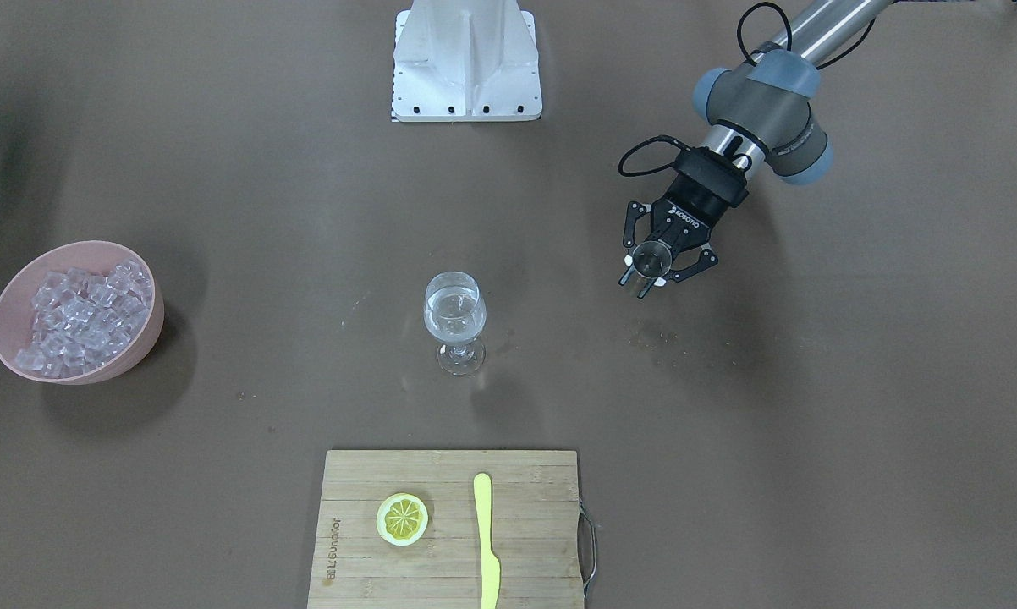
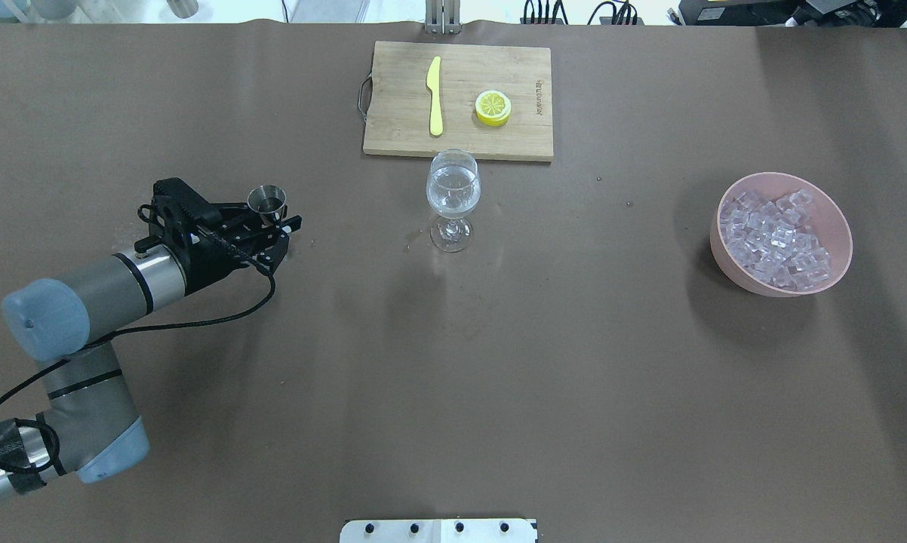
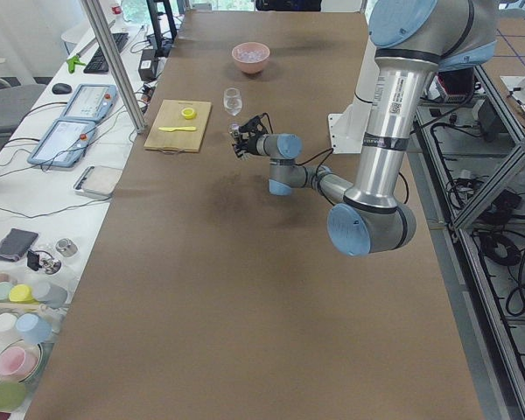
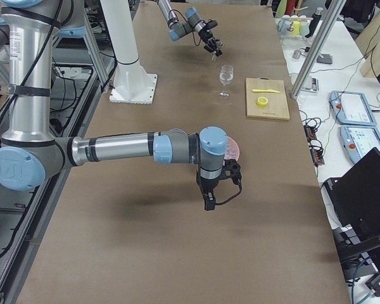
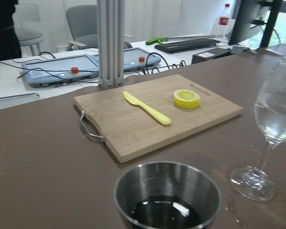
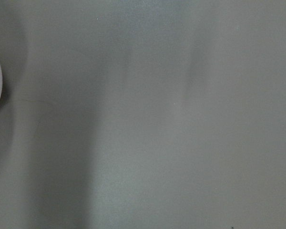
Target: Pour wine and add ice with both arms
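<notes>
A stemmed glass (image 1: 455,317) (image 2: 453,192) stands mid-table with clear wine (image 5: 275,119) in its bowl. My left gripper (image 2: 272,224) (image 1: 651,272) is shut on a small steel measuring cup (image 2: 267,202) (image 5: 168,195), held upright to the glass's left in the overhead view, well apart from it. A little liquid shows at the cup's bottom. The ice (image 2: 778,235) (image 1: 81,317) fills a pink bowl (image 2: 729,260). My right gripper (image 4: 210,201) points down over bare table near the bowl; I cannot tell whether it is open or shut.
A wooden cutting board (image 2: 393,90) (image 1: 356,507) lies beyond the glass with a lemon slice (image 2: 493,107) and a yellow knife (image 2: 435,94) on it. The white robot base (image 1: 466,63) stands at the table's near edge. Small wet spots mark the table by the glass foot (image 2: 412,240).
</notes>
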Robot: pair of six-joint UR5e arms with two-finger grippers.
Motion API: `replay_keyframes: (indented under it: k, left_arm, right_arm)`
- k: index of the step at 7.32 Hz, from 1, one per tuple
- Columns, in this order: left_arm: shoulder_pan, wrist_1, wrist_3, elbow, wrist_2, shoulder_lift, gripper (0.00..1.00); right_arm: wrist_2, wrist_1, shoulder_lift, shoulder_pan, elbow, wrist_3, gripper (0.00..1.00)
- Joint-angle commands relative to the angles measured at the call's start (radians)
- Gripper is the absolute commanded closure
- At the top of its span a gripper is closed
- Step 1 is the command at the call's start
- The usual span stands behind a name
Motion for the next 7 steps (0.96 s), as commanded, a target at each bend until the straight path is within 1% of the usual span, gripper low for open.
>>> replay_keyframes:
  k: [1,3,4,5,7]
  left_arm:
    - [-0.092,0.014,0.088,0.0,-0.23,-0.006,1.0]
    - [-0.16,0.11,0.089,-0.011,-0.425,-0.085,1.0]
    - [-0.177,0.165,0.091,-0.022,-0.491,-0.113,1.0]
    - [-0.175,0.214,0.13,-0.025,-0.513,-0.15,1.0]
    - [-0.171,0.403,0.142,-0.069,-0.529,-0.228,1.0]
  right_arm:
    - [0.001,0.0,0.0,0.0,0.0,-0.001,0.0]
    - [-0.001,0.0,0.0,0.0,0.002,-0.001,0.0]
    - [0.001,0.0,0.0,0.0,0.002,-0.001,0.0]
    - [0.001,0.0,0.0,0.0,0.0,-0.001,0.0]
    - [0.001,0.0,0.0,0.0,0.0,-0.001,0.0]
